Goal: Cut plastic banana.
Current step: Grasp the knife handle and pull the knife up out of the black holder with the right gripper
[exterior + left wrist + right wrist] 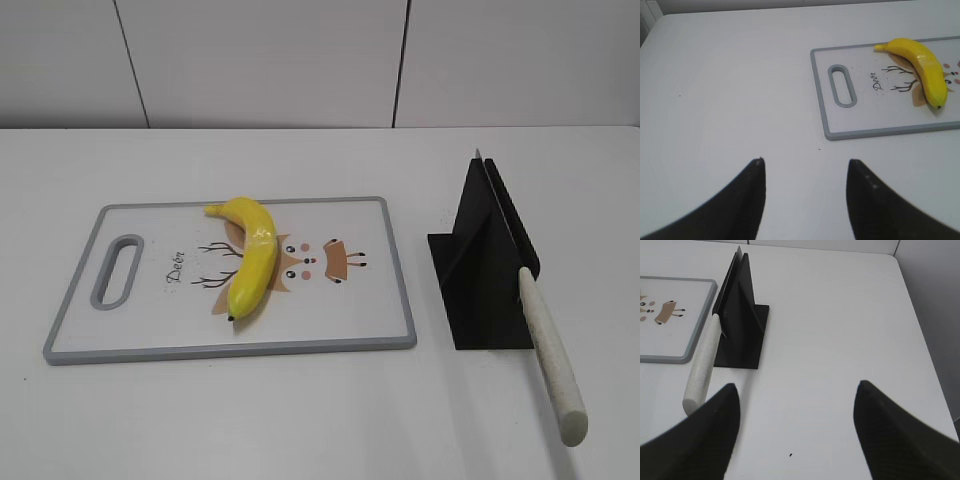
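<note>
The plastic banana [252,262] lies loose on the cutting board [150,340], over the printed deer face near the board's middle, dark tip towards the board's near edge. I judge the main risk is that it rolls or skids when the blade meets that glossy curved back, since nothing pins it; a cut that misses the seam would likely glance off. It is bright yellow and smooth, with a shiny spot near mid-length where I take the seam to be.

Right of the board, well apart from the banana, the knife [548,350] sits in its black stand [480,270], pale speckled handle jutting towards me. A clumsy pull could tip the stand or drag it along.

My left gripper [805,197] hangs over bare table left of the board, jaws spread, holding nothing. My right gripper [795,432] hovers near the stand on the side away from the board, jaws spread wide too, empty, the handle just beside its left finger in the wrist view.
</note>
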Controlling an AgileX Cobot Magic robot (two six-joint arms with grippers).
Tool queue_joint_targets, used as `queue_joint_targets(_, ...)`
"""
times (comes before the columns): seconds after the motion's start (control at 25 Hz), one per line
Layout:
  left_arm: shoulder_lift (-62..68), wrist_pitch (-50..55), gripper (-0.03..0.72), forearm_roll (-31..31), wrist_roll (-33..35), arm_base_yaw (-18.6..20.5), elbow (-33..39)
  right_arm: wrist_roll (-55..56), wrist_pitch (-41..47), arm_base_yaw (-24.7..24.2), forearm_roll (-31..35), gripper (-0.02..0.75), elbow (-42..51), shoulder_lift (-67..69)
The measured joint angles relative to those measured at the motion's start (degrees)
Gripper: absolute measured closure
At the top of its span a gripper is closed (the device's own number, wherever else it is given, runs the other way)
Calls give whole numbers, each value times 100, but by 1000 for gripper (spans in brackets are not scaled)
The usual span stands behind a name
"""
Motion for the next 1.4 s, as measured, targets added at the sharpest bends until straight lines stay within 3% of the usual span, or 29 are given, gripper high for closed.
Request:
queue_joint_targets(0.4, 0, 0, 199, 0, 0, 0, 0, 0, 0, 0, 0, 233, 0, 0)
queue_joint_targets(1.4, 0, 0, 199, 3, 0, 0, 0, 0, 0, 0, 106, 234, 0, 0)
